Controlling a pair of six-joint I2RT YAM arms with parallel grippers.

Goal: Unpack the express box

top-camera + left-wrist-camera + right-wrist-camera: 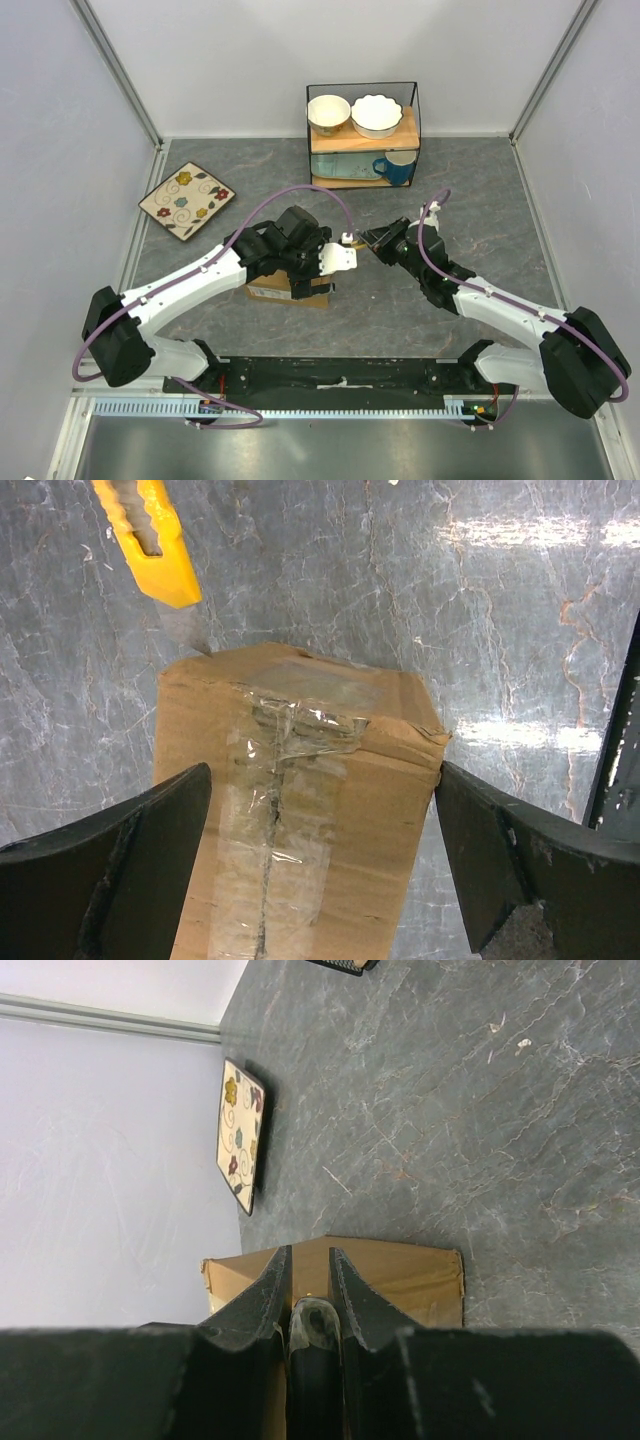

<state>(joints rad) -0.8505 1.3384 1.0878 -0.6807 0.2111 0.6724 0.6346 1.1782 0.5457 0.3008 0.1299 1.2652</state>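
We see the grey marbled bench [480, 200] carrying everything, with both arms reaching in from the near edge towards its middle. At the far side, in the centre, stands a wire shelf [404, 130]. It holds a cream bowl [328, 112] and a white scalloped bowl [377, 114] on its upper board, and a blue mug [397, 166] below.

The express box [300, 810] lies on the bench left of centre, towards the near side, and the left arm's wrist covers most of it from above. Its flaps are down, and wrinkled clear tape runs along the top seam. A square flowered plate [186, 200] lies flat at the far left, well apart from the box.

The left gripper [322, 780] hangs over the box with its jaws spread wide, one finger on each side of the taped top. We cannot tell whether the fingers touch the cardboard.

The right gripper [310, 1255] comes in from the right, its jaws drawn close together on the yellow utility knife [150, 535]. Its own wrist view shows only a dark part of the knife between the fingers, with the box just beyond. The knife's blade [185, 630] is out, and its tip meets the far top edge of the box near a corner, off to one side of the tape.
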